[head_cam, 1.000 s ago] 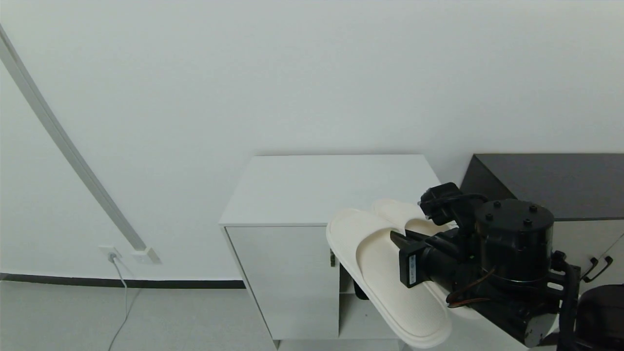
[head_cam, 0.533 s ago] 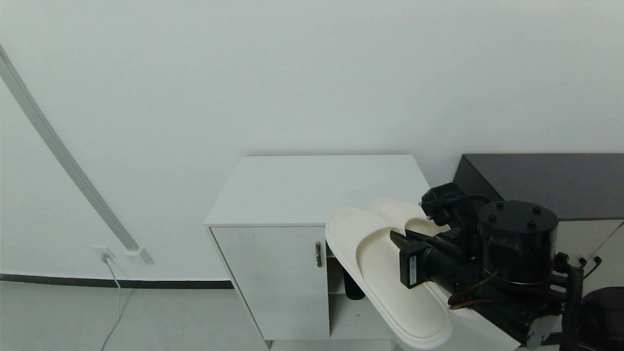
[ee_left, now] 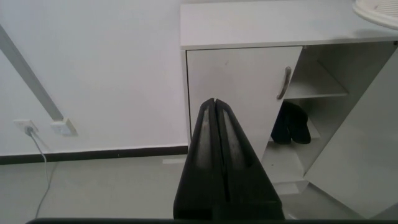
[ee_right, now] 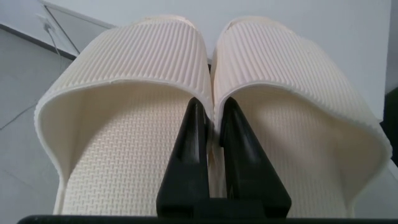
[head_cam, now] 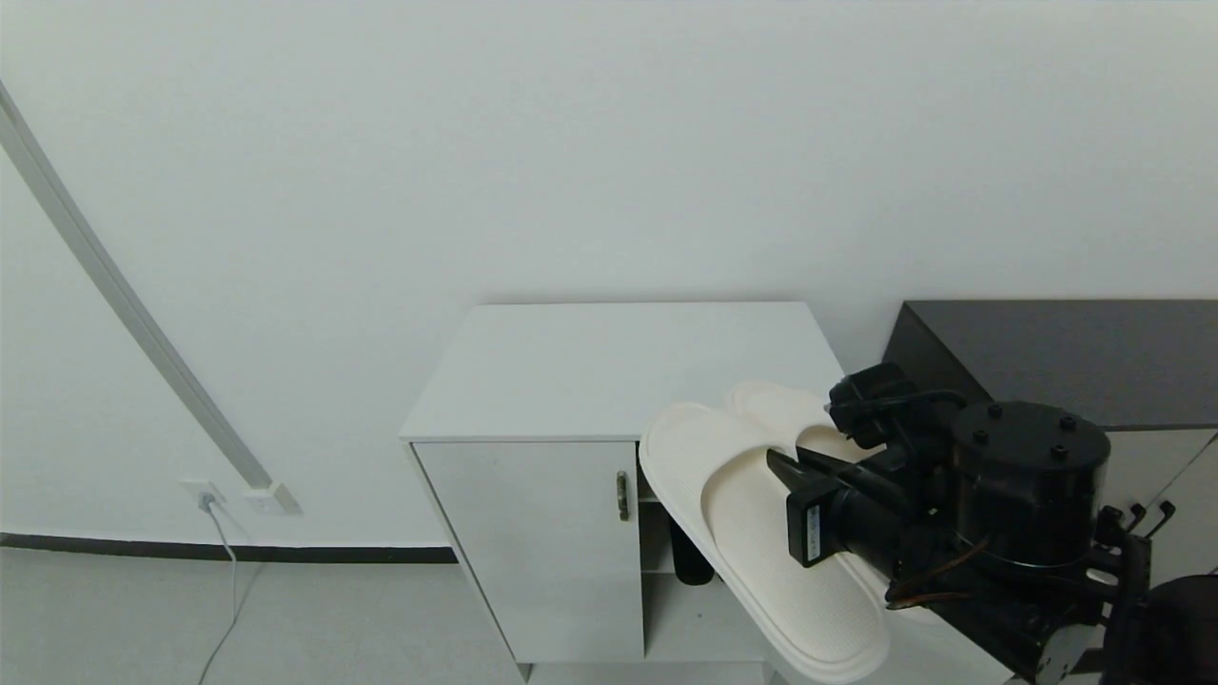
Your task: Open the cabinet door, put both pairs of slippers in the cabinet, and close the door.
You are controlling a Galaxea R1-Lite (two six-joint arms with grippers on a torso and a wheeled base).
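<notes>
My right gripper (head_cam: 792, 468) is shut on a pair of cream slippers (head_cam: 733, 514), held in the air in front of the white cabinet (head_cam: 609, 366). Its fingers (ee_right: 194, 127) pinch the inner strap edges of both slippers (ee_right: 130, 74) together. The cabinet's left door (head_cam: 533, 542) is closed; the right door (ee_left: 367, 137) stands swung open. A dark pair of slippers (ee_left: 292, 122) stands inside on the lower level, also visible as a dark shape (head_cam: 687, 561) in the head view. My left gripper (ee_left: 214, 104) is shut with nothing in it, lower down and facing the cabinet (ee_left: 236, 74).
A dark-topped cabinet (head_cam: 1066, 357) adjoins the white one on the right. A wall socket with a cable (head_cam: 205, 495) and a slanted wall strip (head_cam: 124, 295) lie to the left. Open grey floor (head_cam: 285, 618) spreads in front left of the cabinet.
The head camera has shifted, so the cabinet sits further left in the picture. My right arm, still holding the cream slippers, has edged slightly right and down.
</notes>
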